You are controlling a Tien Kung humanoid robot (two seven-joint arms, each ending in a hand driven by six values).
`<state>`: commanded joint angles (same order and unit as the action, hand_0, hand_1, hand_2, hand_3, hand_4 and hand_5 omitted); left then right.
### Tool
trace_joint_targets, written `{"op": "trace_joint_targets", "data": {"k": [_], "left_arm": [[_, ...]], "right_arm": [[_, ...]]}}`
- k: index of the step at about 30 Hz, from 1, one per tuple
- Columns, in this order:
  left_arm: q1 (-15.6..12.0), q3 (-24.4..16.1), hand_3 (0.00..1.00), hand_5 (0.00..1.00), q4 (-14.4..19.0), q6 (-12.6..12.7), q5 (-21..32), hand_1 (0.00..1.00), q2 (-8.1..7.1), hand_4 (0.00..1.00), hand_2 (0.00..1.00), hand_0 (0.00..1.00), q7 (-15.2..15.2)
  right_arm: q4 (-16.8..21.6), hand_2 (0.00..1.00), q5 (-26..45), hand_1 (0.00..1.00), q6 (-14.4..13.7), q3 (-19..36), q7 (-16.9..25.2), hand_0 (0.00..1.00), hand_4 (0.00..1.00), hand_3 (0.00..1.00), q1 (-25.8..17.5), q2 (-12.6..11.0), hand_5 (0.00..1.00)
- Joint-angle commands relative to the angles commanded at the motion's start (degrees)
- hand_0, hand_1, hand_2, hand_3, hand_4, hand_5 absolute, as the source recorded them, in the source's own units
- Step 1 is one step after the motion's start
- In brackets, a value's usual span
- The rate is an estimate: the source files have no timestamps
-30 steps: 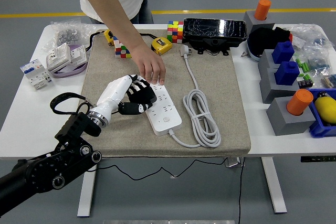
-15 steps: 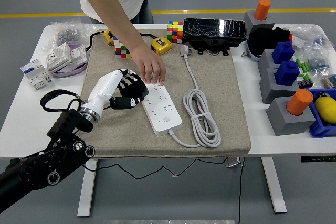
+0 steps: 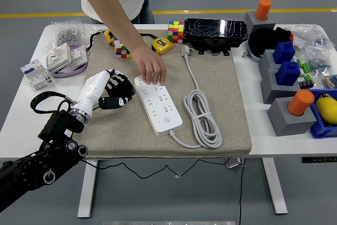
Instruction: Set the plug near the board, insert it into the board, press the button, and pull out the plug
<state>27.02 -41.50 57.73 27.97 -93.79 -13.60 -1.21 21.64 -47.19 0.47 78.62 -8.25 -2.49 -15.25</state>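
The left robot hand hung over the beige mat, just left of the white board, fingers curled around a black plug. The board lay diagonally, its cable coiled beside it. A person's hand pressed the board's far end. Farther back lay the white plug, unplugged, on the mat.

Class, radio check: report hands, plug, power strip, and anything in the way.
Left hand curled around a black plug, beside power strip. Right arm out of view. White plug lying unplugged at mat's far side. Person's hand pressing strip's far end.
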Motion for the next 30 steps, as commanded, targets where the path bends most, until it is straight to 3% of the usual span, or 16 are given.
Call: {"op": "trace_joint_targets", "data": {"k": [4, 5, 10, 11, 16, 17, 22, 23, 28, 30], "left_arm": [[0.14, 0.32, 0.566, 0.002, -0.53, -0.37, -0.31, 0.469, -0.03, 0.657, 0.514, 0.444, -0.65], [0.21, 0.39, 0.574, 0.002, -0.64, -0.43, -0.38, 0.613, -0.05, 0.788, 0.557, 0.594, -0.80], [0.32, 0.54, 0.574, 0.002, -0.74, -0.76, -1.08, 0.613, -0.17, 0.788, 0.557, 0.594, -1.65], [0.33, 0.61, 0.611, 0.012, -0.73, -0.86, -1.09, 0.721, -0.19, 0.846, 0.636, 0.654, -1.84], [0.16, 0.60, 0.611, 0.012, -0.66, -1.23, -1.51, 0.721, -0.22, 0.846, 0.636, 0.654, -2.61], [0.11, 0.57, 0.702, 0.072, -0.65, -1.26, -1.56, 0.752, -0.20, 0.903, 0.737, 0.676, -2.66], [-0.24, -0.04, 0.702, 0.072, -0.34, -1.34, -2.03, 0.752, -0.10, 0.903, 0.737, 0.676, -2.98], [-0.28, -0.16, 0.774, 0.108, -0.29, -1.34, -2.09, 0.788, -0.08, 0.939, 0.785, 0.703, -3.07], [-0.50, -1.03, 0.774, 0.108, 0.09, -1.46, -2.76, 0.788, -0.04, 0.939, 0.785, 0.703, -3.51], [-0.69, -1.51, 0.785, 0.157, 0.39, -1.49, -2.82, 0.805, -0.09, 0.981, 0.806, 0.710, -3.53]], "right_arm": [[0.04, 0.592, 0.07, 0.627, -0.02, -0.13, 0.01, 0.527, 0.876, 0.536, 0.10, -0.10, 0.403], [0.06, 0.592, 0.09, 0.627, -0.01, -0.19, 0.00, 0.528, 0.876, 0.536, 0.13, -0.15, 0.403], [0.07, 0.592, 0.11, 0.627, 0.00, -0.45, -0.02, 0.528, 0.876, 0.536, 0.14, -0.28, 0.403], [0.06, 0.592, 0.13, 0.627, 0.00, -0.51, -0.02, 0.527, 0.876, 0.536, 0.13, -0.30, 0.403], [0.10, 0.592, 0.13, 0.627, 0.00, -0.58, 0.00, 0.527, 0.876, 0.536, 0.04, -0.32, 0.403], [0.10, 0.592, 0.13, 0.627, 0.00, -0.57, -0.01, 0.526, 0.875, 0.535, 0.02, -0.31, 0.402], [0.11, 0.592, 0.08, 0.627, -0.01, -0.33, 0.02, 0.526, 0.875, 0.535, -0.06, -0.16, 0.402], [0.10, 0.591, 0.07, 0.627, -0.01, -0.25, 0.01, 0.526, 0.874, 0.535, -0.07, -0.09, 0.402], [0.11, 0.591, 0.03, 0.627, 0.02, 0.01, 0.01, 0.526, 0.874, 0.535, -0.05, 0.07, 0.402], [0.10, 0.592, 0.02, 0.627, -0.01, 0.09, 0.02, 0.527, 0.875, 0.535, -0.08, 0.05, 0.402]]}}
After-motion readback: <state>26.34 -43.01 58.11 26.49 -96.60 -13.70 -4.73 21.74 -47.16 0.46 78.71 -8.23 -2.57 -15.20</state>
